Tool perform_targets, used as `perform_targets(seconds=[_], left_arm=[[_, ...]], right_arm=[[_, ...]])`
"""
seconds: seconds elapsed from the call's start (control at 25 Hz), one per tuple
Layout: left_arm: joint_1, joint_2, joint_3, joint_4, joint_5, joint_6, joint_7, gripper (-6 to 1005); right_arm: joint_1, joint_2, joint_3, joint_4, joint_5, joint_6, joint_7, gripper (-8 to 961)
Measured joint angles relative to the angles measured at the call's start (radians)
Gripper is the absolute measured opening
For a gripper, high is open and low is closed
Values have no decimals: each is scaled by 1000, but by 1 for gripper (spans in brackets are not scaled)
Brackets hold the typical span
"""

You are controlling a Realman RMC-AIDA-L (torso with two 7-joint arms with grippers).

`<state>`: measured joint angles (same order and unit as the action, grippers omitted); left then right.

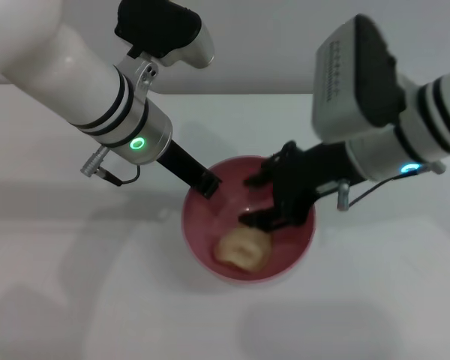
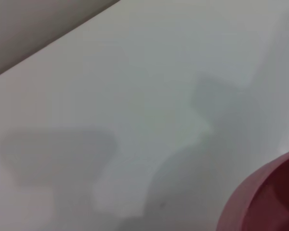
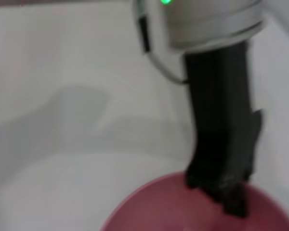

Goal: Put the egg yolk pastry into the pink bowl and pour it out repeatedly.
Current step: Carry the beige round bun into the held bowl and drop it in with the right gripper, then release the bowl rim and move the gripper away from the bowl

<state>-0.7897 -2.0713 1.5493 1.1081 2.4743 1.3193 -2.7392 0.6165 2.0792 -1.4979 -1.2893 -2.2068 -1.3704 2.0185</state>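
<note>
Lab-like test bench: bare white tabletop [image 1: 75, 300], plain grey wall [image 1: 262, 45].

The pink bowl [image 1: 296, 251] is being shown in a plain glossy pink, with no marks, and a darker rose tone is being seen on its wall in the left wrist view [image 2: 260, 202]. Inside it, just below the right gripper [image 1: 256, 201], the egg yolk pastry [image 1: 242, 249] is being seen in pale beige-yellow. Both grippers are being shown in black; the left gripper [image 1: 208, 184] is being seen black at the bowl's rim. The arms are being shown in white with black bands, a green ring light on the left one, a blue light on the right. The table [image 1: 75, 300] is being shown in plain white.
</note>
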Motion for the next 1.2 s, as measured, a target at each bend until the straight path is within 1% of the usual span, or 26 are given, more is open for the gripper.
perform_targets(seconds=[0.04, 0.08, 0.12, 0.28, 0.4, 0.72, 1.04, 1.08, 1.2], left_arm=[[0, 0, 1, -1, 1, 0, 0, -1], [0, 0, 4, -2, 1, 0, 0, -1], [0, 0, 9, -2, 1, 0, 0, -1], [-1, 0, 39, -4, -2, 0, 5, 5], [-3, -1, 55, -18, -2, -2, 8, 13], [-8, -5, 103, -50, -8, -22, 1, 35], [-9, -3, 86, -53, -11, -43, 1, 57], [-9, -3, 86, -53, -11, -43, 1, 92], [-9, 4, 29, -48, -10, -55, 13, 199]], right_arm=[[-8, 1, 19, -13, 5, -1, 0, 426], [-23, 2, 64, -38, 21, -1, 1, 444], [-23, 2, 64, -38, 21, -1, 1, 462], [-64, 5, 180, -66, 117, 10, 3, 535], [-105, 8, 262, -65, 188, 63, -1, 532], [-139, 9, 319, -45, 192, 104, -3, 530], [-140, 9, 326, -31, 193, 133, -7, 530], [-140, 8, 326, -27, 193, 136, -7, 530], [-138, 6, 326, -11, 193, 155, -8, 530]])
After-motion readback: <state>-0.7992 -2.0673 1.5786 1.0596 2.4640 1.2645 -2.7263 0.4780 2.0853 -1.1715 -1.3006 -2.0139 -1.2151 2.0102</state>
